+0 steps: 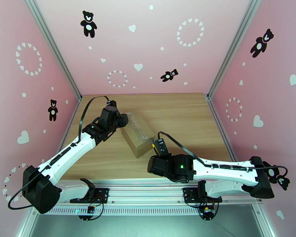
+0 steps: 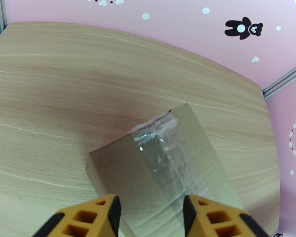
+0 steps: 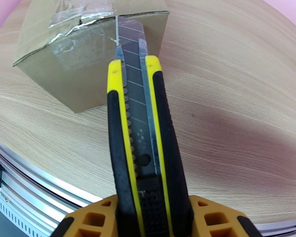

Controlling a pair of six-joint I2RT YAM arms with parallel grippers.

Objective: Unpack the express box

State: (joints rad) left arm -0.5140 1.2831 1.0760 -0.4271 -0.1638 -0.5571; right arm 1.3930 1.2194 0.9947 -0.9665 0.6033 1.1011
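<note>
The express box lies slanted on the table's left half, a brown carton with shiny clear tape along its top seam. My left gripper is over its far-left end. In the left wrist view its yellow fingers stand apart above the box top; contact cannot be made out. My right gripper is shut on a yellow-black utility knife. The knife's extended blade tip meets the top edge of the near end of the box, beside the torn tape.
The wooden table stretches behind and to the right of the box. Pink walls close in the back and both sides. An aluminium rail runs along the near edge, just under my right arm.
</note>
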